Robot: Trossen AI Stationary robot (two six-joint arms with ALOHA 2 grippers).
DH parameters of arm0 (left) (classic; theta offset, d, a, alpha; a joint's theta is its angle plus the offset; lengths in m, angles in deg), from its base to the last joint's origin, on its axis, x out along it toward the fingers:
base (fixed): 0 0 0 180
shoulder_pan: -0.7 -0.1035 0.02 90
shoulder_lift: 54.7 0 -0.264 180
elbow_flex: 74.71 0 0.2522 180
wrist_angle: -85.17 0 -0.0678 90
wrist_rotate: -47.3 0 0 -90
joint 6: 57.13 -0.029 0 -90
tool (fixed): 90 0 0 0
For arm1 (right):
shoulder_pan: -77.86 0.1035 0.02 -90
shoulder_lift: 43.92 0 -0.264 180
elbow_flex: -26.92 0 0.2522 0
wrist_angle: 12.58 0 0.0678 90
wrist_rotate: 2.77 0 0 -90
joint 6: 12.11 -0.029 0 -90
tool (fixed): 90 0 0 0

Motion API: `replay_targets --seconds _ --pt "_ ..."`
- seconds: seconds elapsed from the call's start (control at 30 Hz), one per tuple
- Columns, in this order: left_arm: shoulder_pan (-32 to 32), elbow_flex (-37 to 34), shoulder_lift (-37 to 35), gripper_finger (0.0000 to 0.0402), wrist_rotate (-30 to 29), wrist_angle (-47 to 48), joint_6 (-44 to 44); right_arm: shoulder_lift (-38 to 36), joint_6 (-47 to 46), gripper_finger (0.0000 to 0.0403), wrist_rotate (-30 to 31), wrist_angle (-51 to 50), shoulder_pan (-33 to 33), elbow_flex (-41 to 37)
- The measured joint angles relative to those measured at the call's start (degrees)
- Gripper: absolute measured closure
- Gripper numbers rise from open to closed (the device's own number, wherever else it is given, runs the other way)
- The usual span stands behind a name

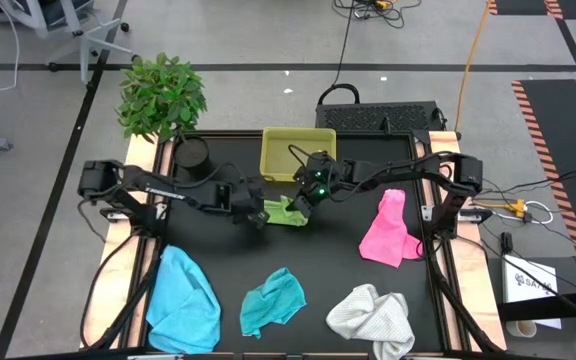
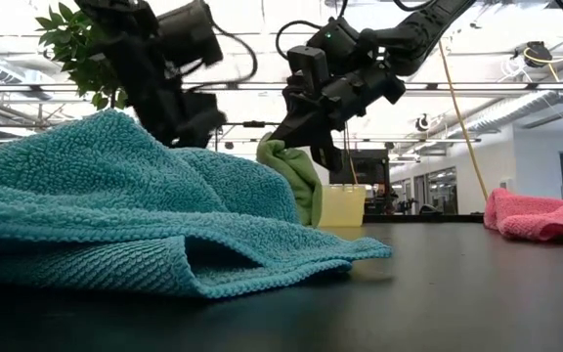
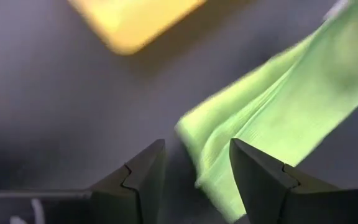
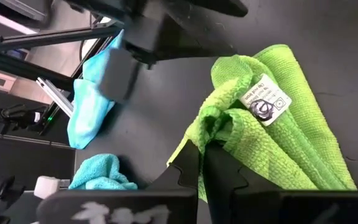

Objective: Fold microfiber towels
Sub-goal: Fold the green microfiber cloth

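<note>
Centre of the high view: right gripper (image 1: 306, 197) pinches the lime green towel (image 1: 288, 210); left gripper (image 1: 259, 214), jaws parted, sits at the towel's edge.

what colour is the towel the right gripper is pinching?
Lime green towel, pinched by the right gripper; clearest in the right wrist view.

High view straight down; low view table-level; wrist views close; all share lime green towel (image 1: 286, 211).
</note>
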Motion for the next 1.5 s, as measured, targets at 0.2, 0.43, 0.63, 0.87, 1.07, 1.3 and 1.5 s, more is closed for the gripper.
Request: replay_targets --seconds 0.2,0.43,0.63,0.87,1.07,1.3,1.5 --pt "0.36 0.02 4.69 0.022 0.29 0.59 2.49 0.02 0.8 0.0403 0.03 0.49 -0.02 0.0" --pt "0.3 0.22 8.77 0.022 1.03 -0.97 4.05 0.02 1.12 0.0403 0.24 4.99 -0.05 0.0" --pt "-0.5 0.06 9.1 0.022 1.65 -6.3 3.81 1.13 1.67 0.0403 1.06 7.34 -0.05 0.0" --pt "-0.51 -0.02 9.2 0.022 2.21 -9.56 3.76 6.98 -2.53 0.0383 0.24 15.74 0.83 -0.02" --pt "-0.51 -0.02 9.2 0.022 2.79 -9.56 3.59 8.29 -3.51 0.034 -1.45 19.74 1.16 -0.02" --pt "-0.53 -0.02 9.13 0.022 3.12 -9.51 3.18 5.64 -3.65 0.0292 -1.75 20.56 1.18 -0.02" --pt "-0.53 0.02 9.0 0.022 3.12 -8.56 2.96 1.15 -1.39 0.0276 -3.12 19.14 0.99 -0.07"
